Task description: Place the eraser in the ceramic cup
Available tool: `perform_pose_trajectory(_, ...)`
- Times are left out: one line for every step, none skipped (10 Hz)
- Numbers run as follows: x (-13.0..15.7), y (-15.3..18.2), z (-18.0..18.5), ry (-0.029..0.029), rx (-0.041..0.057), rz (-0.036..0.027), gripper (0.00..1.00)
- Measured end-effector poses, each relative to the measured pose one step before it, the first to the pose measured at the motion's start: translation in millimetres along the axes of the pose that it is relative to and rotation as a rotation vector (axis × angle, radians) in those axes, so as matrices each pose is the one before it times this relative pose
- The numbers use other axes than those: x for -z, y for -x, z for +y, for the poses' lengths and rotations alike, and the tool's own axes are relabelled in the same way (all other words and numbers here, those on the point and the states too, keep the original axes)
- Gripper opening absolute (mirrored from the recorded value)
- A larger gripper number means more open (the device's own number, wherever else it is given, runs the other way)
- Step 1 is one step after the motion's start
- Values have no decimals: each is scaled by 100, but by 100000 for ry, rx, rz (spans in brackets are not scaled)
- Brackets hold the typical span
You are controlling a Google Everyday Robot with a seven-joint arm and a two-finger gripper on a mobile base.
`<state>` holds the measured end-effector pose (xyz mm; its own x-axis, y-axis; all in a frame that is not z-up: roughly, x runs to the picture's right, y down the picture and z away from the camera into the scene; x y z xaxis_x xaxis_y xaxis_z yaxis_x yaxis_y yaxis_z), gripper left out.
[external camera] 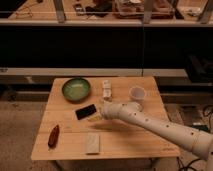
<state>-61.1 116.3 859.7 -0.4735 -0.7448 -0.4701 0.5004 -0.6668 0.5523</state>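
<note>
- The eraser (86, 111) is a flat, shiny black slab on the wooden table (150, 145). It lies just left of the gripper (96, 117).
- Its long side slants from near-left to far-right.
- I cannot tell if the gripper is open or closed.
- The cup (137, 93) is white, round and smooth, away to the far right.

One tabletop (125, 145) with one eraser (86, 111), one ceramic cup (137, 93), one green bowl (76, 89), one red object (53, 136), one beige block (92, 143), one white item (106, 89); one end effector (98, 116) just beside the eraser.
</note>
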Motion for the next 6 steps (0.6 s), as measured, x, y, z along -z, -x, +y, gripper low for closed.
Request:
perform_pose_trajectory(-15,-44,-14,-32,37,38,80)
perform_pose_trajectory(21,14,17,40,-48,13,80)
perform_pose_trajectory(36,28,35,78,-41,-7,80)
perform_pose_trajectory(-20,-28,-51,-141,-75,30,80)
perform_pose_trajectory(-45,-29,-166,-444,145,86,80)
perform_pose_trajectory(-149,-210,-497,-1396,1002,746,80)
